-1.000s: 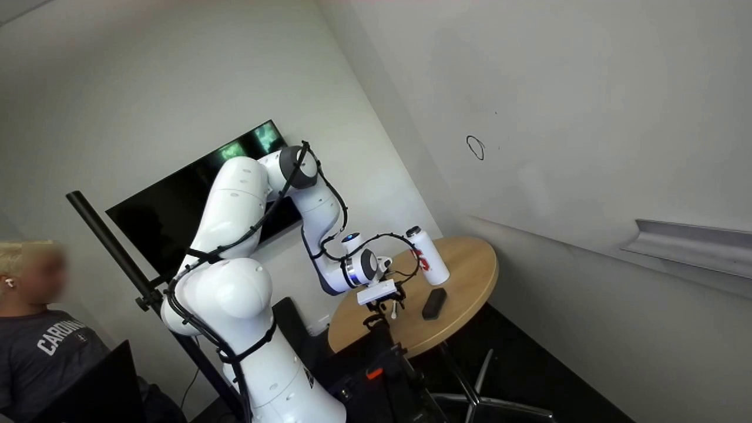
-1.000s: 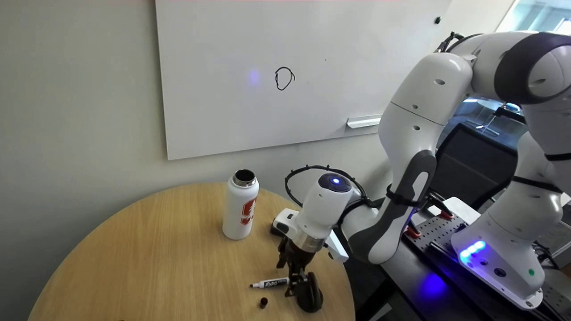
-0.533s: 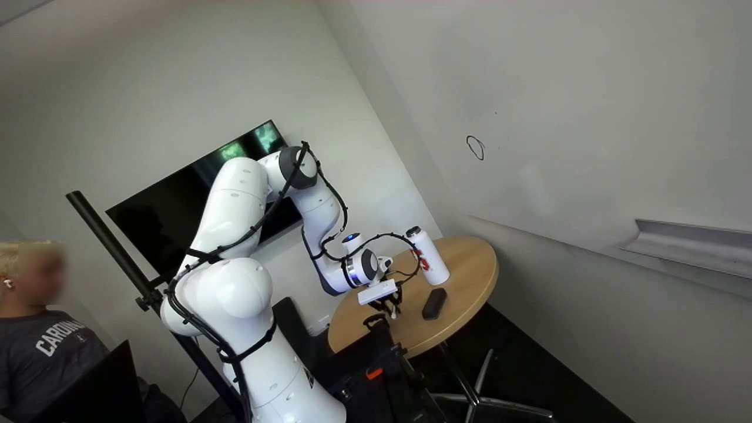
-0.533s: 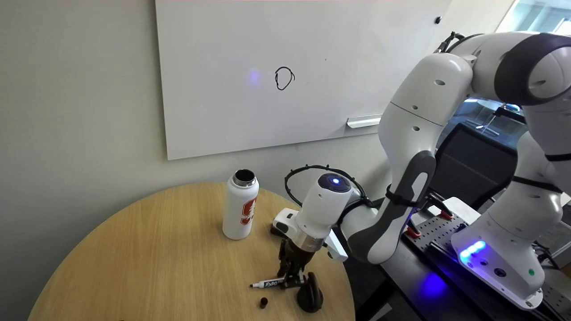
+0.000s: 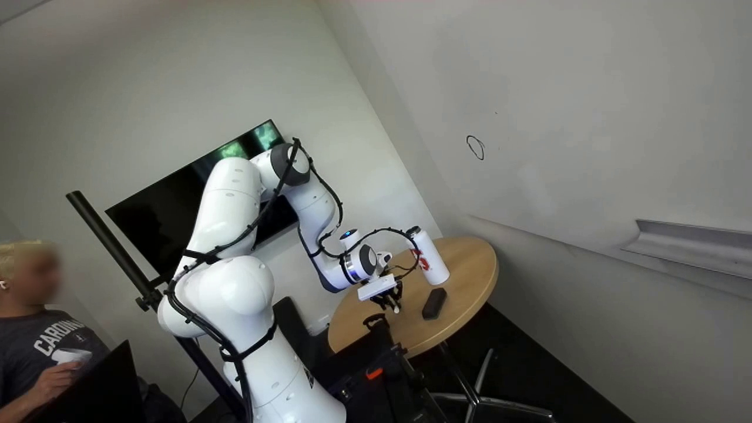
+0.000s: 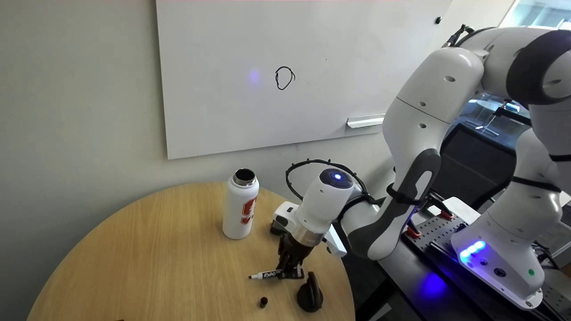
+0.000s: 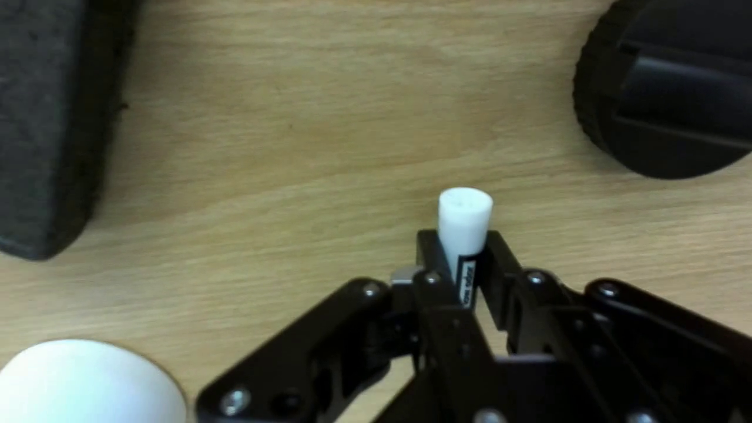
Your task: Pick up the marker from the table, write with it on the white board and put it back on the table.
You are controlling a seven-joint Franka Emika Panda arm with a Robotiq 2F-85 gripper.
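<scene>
Two things are flanking your gripper (image 7: 462, 252) on its left in the wrist view: a dark block (image 7: 44, 129), lying apart from it, and a white bottle (image 7: 88, 382), standing upright. You are wanting height before swinging past either one.

Next along, in an exterior view, the marker (image 6: 266, 275) is reaching out to the gripper's left, its dark nib (image 6: 250, 277) looking uncovered. A small dark cap (image 6: 263, 302) is lying on the surface (image 6: 147, 249), left of the gripper and nearer that camera; you are best leaving it alone.

At the middle, the gripper is clamping the marker, its fingers (image 7: 499, 282) pressing from both sides of the barrel while the blunt white end is poking out past them. Whether the marker is touching the surface, you cannot tell from these views. You are probably completing the pick-up, so you are doing well by holding the squeeze firm, rising straight and slowly, and watching that blunt end for twist. Your grip is sitting toward the rear of the barrel, which is leaving length for writing but is likely letting the nib swivel under load; you are safest planning a light touch.

Above and behind the gripper, the white board (image 6: 214, 44) is showing a dark loop (image 6: 284, 78); you are probably wanting to write beside it.

To the gripper's right, near but apart, a round black piece (image 6: 310, 293) is resting; you are wise to be keeping clear of it.
</scene>
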